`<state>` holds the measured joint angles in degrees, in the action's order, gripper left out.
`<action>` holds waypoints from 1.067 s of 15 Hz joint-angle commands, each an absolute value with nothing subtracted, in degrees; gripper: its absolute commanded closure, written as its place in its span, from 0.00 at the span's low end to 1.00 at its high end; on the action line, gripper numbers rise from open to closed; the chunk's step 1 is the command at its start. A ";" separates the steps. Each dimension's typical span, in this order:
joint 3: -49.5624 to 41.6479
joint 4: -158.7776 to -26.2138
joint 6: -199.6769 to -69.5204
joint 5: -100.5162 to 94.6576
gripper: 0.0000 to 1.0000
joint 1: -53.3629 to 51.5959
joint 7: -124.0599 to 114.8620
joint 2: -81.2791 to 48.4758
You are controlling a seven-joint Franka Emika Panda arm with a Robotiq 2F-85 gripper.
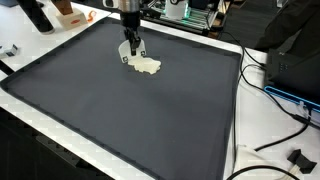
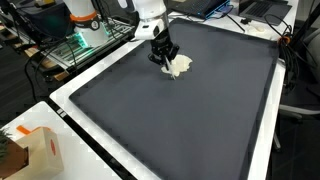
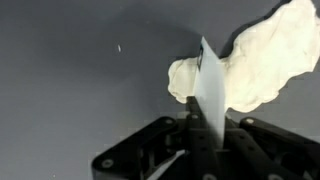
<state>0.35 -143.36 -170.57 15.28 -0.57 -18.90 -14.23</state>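
— So, where does the gripper (image 1: 131,52) sit at this moment?

— I have it low over a dark grey mat (image 1: 120,120), its fingertips at or just above the surface. A pale crumpled lump (image 1: 147,66), cream-coloured and soft-looking, lies on the mat right at the fingertips, spreading away from them to one side. In both exterior views its near edge meets the fingers.

— Are the fingers wide, narrow, or gripping it?

— Narrow. In an exterior view the two dark fingers are nearly shut, with something pale between them. In the wrist view a pale strip (image 3: 210,90) rises from the black gripper body up to the lump's edge, and it hides the gap. The fingers hold this strip, not the lump.

— What else is around it?

— Well away from the gripper, a cardboard box (image 2: 38,150) stands on the white table edge beyond the mat's border. Black cables (image 1: 285,125) trail along the table, also well apart from the fingers.
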 commanded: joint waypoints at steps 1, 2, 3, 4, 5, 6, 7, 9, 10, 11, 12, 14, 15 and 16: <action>0.29 -148.26 -170.67 16.05 0.99 -1.76 -20.44 -17.89; 0.56 -148.67 -170.81 16.25 0.99 -1.80 -20.47 -17.58; 0.60 -149.06 -170.97 16.24 0.99 -1.93 -20.66 -17.34; 0.32 -149.49 -171.31 16.00 0.99 -2.25 -21.15 -17.18; 0.05 -149.93 -171.48 15.77 0.99 -2.55 -21.62 -16.84; -0.06 -150.29 -171.62 15.69 0.99 -2.73 -21.95 -16.54; -0.16 -150.63 -171.70 15.60 0.99 -2.98 -22.41 -16.30; -0.11 -151.24 -171.94 15.63 0.99 -3.18 -22.83 -16.06; -0.23 -151.57 -172.23 15.51 0.99 -3.34 -23.03 -16.01; -0.28 -151.63 -172.29 15.51 0.99 -3.40 -23.25 -15.98; -0.58 -151.79 -172.57 15.27 0.99 -3.63 -23.69 -16.03; -1.63 -152.02 -173.02 14.64 0.99 -4.05 -24.80 -16.05; -2.32 -152.19 -173.36 14.28 0.99 -4.40 -25.68 -16.03; -2.94 -152.32 -173.52 14.10 0.99 -4.69 -26.41 -15.91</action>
